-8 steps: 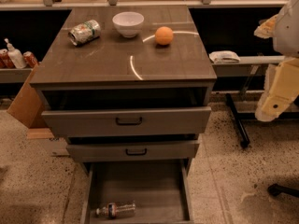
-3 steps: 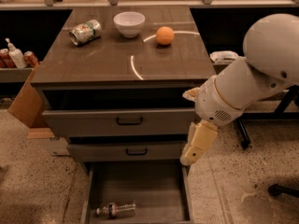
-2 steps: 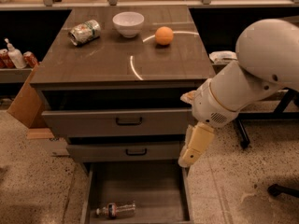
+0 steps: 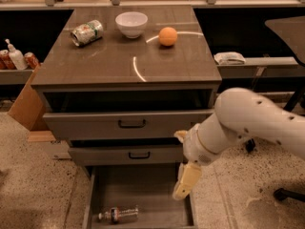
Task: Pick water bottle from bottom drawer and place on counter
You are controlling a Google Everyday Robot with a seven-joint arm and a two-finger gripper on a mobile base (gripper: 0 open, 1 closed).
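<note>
The water bottle point(image 4: 118, 214) lies on its side at the front left of the open bottom drawer point(image 4: 143, 187), white cap pointing left. My gripper point(image 4: 184, 159) hangs off the white arm over the drawer's right side, up and to the right of the bottle and not touching it. Its cream fingers point(image 4: 187, 181) stand apart, open and empty. The counter point(image 4: 109, 63) is the dark glossy top of the cabinet, above and behind the gripper.
On the counter stand a crushed can point(image 4: 87, 32), a white bowl point(image 4: 132, 23) and an orange point(image 4: 167, 36). The two upper drawers stand slightly open. A cardboard box point(image 4: 25, 104) stands at the left, a bench with a white cloth point(image 4: 229, 57) at the right, and a chair base point(image 4: 286, 193) at the lower right.
My arm came in from the right edge and has moved down and left, bringing the gripper over the open bottom drawer. The bottle has not moved.
</note>
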